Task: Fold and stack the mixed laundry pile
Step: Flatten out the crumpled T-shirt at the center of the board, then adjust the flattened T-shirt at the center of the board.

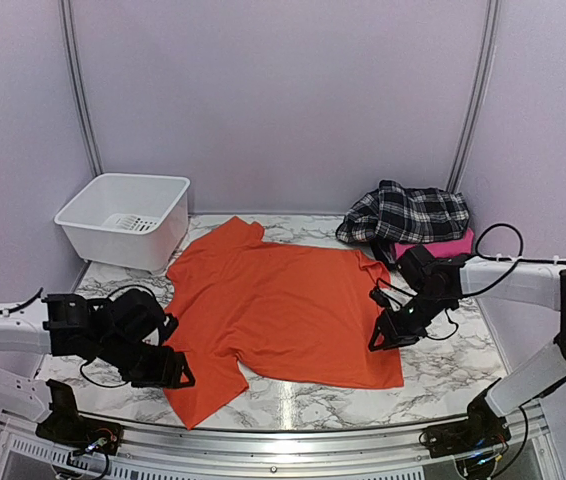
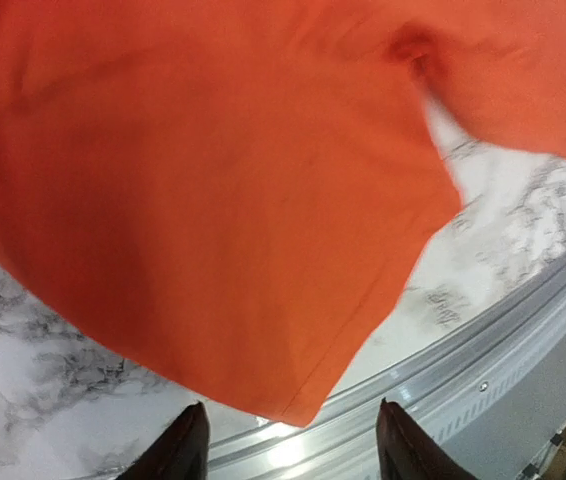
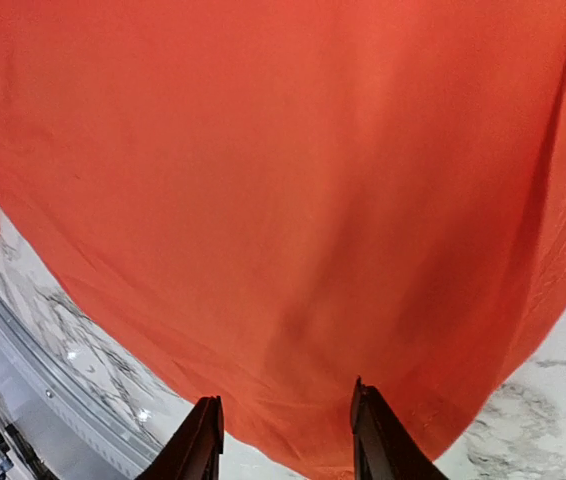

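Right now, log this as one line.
orange t-shirt spread flat | left gripper open at sleeve | right gripper open at opposite edge | plaid shirt crumpled

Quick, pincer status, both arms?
Left pincer: open, holding nothing; orange t-shirt corner just ahead.
Right pincer: open, at the orange t-shirt's edge, not gripping.

Matt orange cloth t-shirt point(image 1: 283, 310), glossy marble table point(image 1: 443, 375), plastic bin point(image 1: 123, 220)
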{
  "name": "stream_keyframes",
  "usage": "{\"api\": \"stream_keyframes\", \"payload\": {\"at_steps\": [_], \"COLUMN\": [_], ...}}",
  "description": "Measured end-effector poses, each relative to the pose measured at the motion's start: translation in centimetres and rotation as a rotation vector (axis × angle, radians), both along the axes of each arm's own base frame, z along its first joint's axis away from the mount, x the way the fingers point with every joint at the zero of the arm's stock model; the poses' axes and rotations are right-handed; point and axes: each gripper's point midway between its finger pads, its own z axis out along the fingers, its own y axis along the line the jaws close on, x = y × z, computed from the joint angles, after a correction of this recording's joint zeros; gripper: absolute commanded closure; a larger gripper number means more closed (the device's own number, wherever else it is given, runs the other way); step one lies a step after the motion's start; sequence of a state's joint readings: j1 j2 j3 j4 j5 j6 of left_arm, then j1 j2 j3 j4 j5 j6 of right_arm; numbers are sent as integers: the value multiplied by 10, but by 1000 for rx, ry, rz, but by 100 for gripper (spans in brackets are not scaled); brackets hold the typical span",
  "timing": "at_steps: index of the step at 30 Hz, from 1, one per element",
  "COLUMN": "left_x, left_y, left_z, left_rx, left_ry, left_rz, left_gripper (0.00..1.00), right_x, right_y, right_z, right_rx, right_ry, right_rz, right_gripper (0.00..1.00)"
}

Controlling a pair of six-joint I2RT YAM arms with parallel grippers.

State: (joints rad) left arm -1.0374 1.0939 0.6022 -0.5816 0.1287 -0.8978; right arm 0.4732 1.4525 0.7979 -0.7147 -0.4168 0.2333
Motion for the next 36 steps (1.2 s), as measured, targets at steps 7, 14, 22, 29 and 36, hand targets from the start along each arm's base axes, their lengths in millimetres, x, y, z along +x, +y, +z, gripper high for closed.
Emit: {"api": "stream_keyframes", "payload": {"at_steps": [7, 14, 22, 29, 36], "left_x": [93, 184, 201, 180, 144], "left_y": [-5, 17, 38, 66, 103], "left_z": [76, 76, -1, -33, -29], "left_rx": [-52, 15, 63, 20, -13], "left_ry": [-276, -318, -157, -107, -105], "left_rz": [204, 363, 399, 503, 662], "left_gripper": [1, 16, 26, 22, 19], "right_x": [50, 67, 44, 44, 48], "right_y": [20, 30, 28, 26, 4], "right_z": [30, 13, -16, -17, -15], "right_rx": [37, 40, 75, 124, 121], "right_ry": [-127, -113, -44, -56, -51], "right_rz": [-33, -32, -41, -73, -146], "right_gripper": [55, 54, 53, 51, 50]}}
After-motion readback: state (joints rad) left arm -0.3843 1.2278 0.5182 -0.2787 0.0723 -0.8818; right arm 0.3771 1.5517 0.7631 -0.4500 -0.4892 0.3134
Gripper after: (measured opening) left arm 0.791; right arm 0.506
